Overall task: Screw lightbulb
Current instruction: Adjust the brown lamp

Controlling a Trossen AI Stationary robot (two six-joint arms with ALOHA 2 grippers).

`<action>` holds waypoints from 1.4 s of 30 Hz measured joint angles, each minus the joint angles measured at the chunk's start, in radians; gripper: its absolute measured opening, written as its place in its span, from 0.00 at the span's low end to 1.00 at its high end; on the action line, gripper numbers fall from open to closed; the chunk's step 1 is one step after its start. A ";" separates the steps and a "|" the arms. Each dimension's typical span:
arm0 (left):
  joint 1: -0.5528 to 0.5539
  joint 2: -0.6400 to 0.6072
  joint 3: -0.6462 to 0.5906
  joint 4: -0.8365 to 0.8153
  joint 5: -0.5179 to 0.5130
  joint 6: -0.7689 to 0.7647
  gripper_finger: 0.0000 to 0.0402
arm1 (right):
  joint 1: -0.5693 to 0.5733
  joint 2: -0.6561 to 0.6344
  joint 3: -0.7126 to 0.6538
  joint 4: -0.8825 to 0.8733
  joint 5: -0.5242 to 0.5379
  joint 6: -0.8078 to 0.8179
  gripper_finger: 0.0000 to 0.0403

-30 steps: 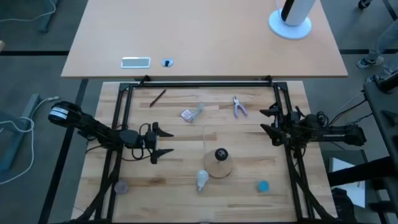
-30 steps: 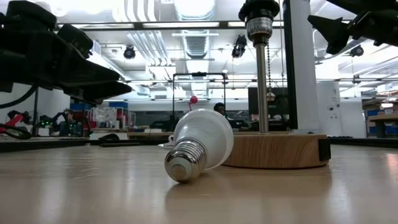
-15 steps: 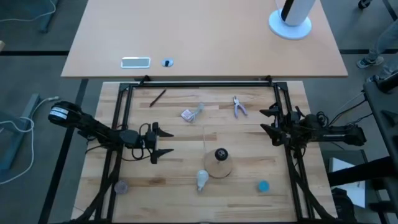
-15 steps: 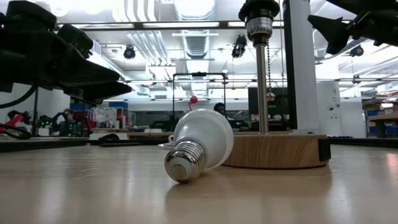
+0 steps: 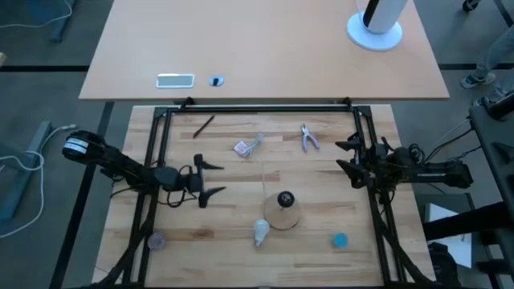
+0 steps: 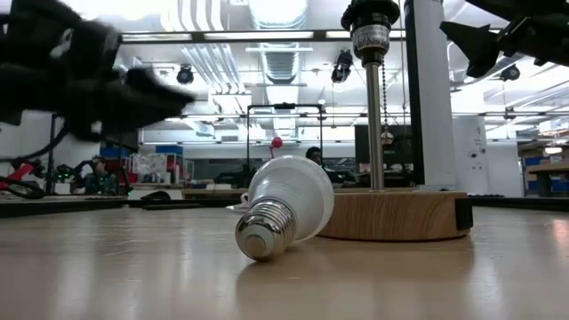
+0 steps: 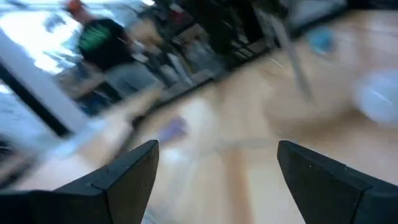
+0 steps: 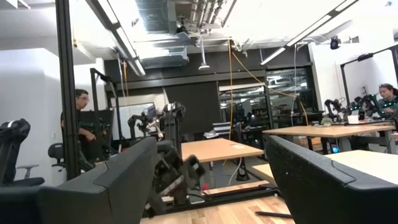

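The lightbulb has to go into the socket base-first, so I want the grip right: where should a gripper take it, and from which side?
Probably the frosted globe of the lightbulb, taken from above with jaws across its widest part. It lies on its side beside the wooden disc, so the screw base stays free for threading. The open left gripper is nearer.

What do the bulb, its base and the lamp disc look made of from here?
The bulb has a matte white frosted shell, glass or plastic; the look leaves it open. Its screw base looks like metal: grey, threaded, with a dull sheen. The disc looks like wood or wood veneer, with light grain lines on its side. The socket post looks like polished metal.
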 joint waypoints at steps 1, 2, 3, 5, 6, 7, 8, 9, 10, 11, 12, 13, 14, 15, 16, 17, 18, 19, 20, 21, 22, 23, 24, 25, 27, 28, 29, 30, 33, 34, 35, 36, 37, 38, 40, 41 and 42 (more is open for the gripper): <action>0.000 -0.008 0.008 -0.007 -0.009 0.000 0.79 | 0.000 0.000 0.000 -0.001 0.000 0.000 0.74; 0.000 -0.008 0.021 -0.015 -0.011 -0.008 0.79 | 0.000 0.000 0.000 0.000 0.000 0.000 0.75; 0.000 -0.007 0.039 -0.016 -0.011 -0.018 0.79 | 0.000 0.000 0.000 -0.002 0.000 0.000 0.75; 0.000 -0.007 0.069 -0.007 -0.011 -0.038 0.79 | 0.000 0.000 0.000 -0.001 0.000 0.000 0.76; 0.000 -0.007 0.085 -0.011 -0.011 -0.046 0.79 | 0.000 0.000 0.000 -0.001 0.000 0.000 0.77; 0.000 -0.006 0.103 -0.015 -0.011 -0.047 0.79 | 0.000 0.000 0.000 -0.001 0.000 0.000 0.77; 0.000 -0.006 0.122 -0.015 -0.011 -0.047 0.79 | 0.000 0.000 0.000 -0.001 0.000 0.000 0.77; 0.000 -0.005 0.142 -0.015 -0.011 -0.047 0.79 | 0.000 0.000 0.000 -0.004 0.000 0.000 0.77; 0.000 -0.004 0.164 -0.015 -0.011 -0.047 0.79 | 0.000 0.000 0.000 -0.005 0.000 0.000 0.77; 0.000 -0.004 0.184 -0.018 -0.011 -0.048 0.79 | 0.000 0.000 0.000 -0.004 0.001 0.000 0.77; 0.000 -0.004 0.207 -0.021 -0.011 -0.047 0.79 | 0.000 0.000 0.000 -0.005 0.000 0.000 0.76; 0.000 -0.004 0.230 -0.021 -0.010 -0.048 0.79 | 0.000 0.000 0.000 -0.005 0.000 0.000 0.76; 0.000 -0.004 0.252 -0.021 -0.011 -0.048 0.79 | 0.000 0.000 0.000 -0.004 0.000 0.000 0.76; 0.000 -0.004 0.276 -0.022 -0.011 -0.048 0.79 | 0.000 0.000 0.000 -0.005 0.001 0.000 0.75; 0.000 -0.004 0.302 -0.028 -0.011 -0.048 0.79 | 0.000 0.000 0.000 -0.005 0.000 0.000 0.75; 0.000 -0.004 0.327 -0.033 -0.011 -0.047 0.79 | 0.000 0.000 0.000 -0.005 0.000 0.000 0.75; 0.000 -0.004 0.354 -0.037 -0.011 -0.048 0.79 | 0.000 0.000 0.000 -0.005 0.000 0.000 0.74; 0.000 -0.004 0.381 -0.039 -0.011 -0.048 0.79 | 0.000 0.000 0.000 -0.006 0.000 0.000 0.74; 0.000 -0.004 0.409 -0.043 -0.011 -0.048 0.79 | 0.000 0.000 0.000 -0.005 0.000 0.000 0.74; 0.000 -0.004 0.440 -0.056 -0.011 -0.048 0.79 | 0.000 0.000 0.000 -0.005 0.000 0.000 0.74; 0.000 -0.004 0.469 -0.066 -0.010 -0.048 0.79 | 0.000 0.000 0.000 -0.005 0.000 0.000 0.74; 0.000 -0.004 0.499 -0.077 -0.010 -0.047 0.79 | 0.000 0.000 0.000 -0.005 0.000 0.000 0.75; 0.000 -0.004 0.528 -0.081 -0.011 -0.048 0.79 | 0.000 0.000 0.000 -0.005 0.000 0.000 0.75; 0.000 -0.004 0.560 -0.084 -0.011 -0.048 0.79 | 0.000 0.000 0.000 -0.005 0.000 0.000 0.76; 0.000 -0.005 0.621 -0.100 -0.011 -0.048 0.79 | 0.000 0.000 0.000 -0.005 0.000 0.000 0.77; 0.000 -0.005 0.654 -0.111 -0.011 -0.048 0.79 | 0.000 0.000 0.000 -0.005 0.000 0.000 0.77; 0.000 -0.004 0.683 -0.122 -0.011 -0.048 0.79 | 0.000 0.000 0.000 -0.005 0.000 0.000 0.77; 0.000 -0.004 0.716 -0.134 -0.011 -0.048 0.79 | 0.000 0.000 0.000 -0.005 0.000 0.000 0.77; 0.000 -0.005 0.819 -0.170 -0.011 -0.048 0.79 | 0.000 0.000 0.000 -0.005 0.000 0.000 0.76; 0.000 -0.005 0.853 -0.190 -0.011 -0.048 0.79 | 0.000 0.000 0.000 -0.005 0.000 0.000 0.76; 0.000 -0.004 0.887 -0.210 -0.010 -0.048 0.79 | 0.000 0.000 0.000 -0.005 0.000 0.000 0.75; 0.000 -0.004 0.921 -0.233 -0.011 -0.048 0.79 | 0.000 0.000 0.000 -0.005 0.000 0.000 0.75; 0.000 -0.004 0.958 -0.252 -0.011 -0.048 0.79 | 0.000 0.000 0.000 -0.005 0.000 0.000 0.75; 0.000 -0.004 0.993 -0.276 -0.011 -0.048 0.79 | 0.000 0.000 0.000 -0.005 0.000 0.000 0.74; 0.000 -0.004 1.058 -0.316 -0.010 -0.048 0.79 | 0.000 0.000 0.000 -0.005 0.000 0.000 0.74; 0.000 -0.004 1.089 -0.337 -0.011 -0.048 0.79 | 0.000 0.000 0.000 -0.005 0.000 0.000 0.74; 0.000 -0.003 1.119 -0.355 -0.011 -0.048 0.79 | 0.000 0.000 0.000 -0.005 0.000 0.000 0.74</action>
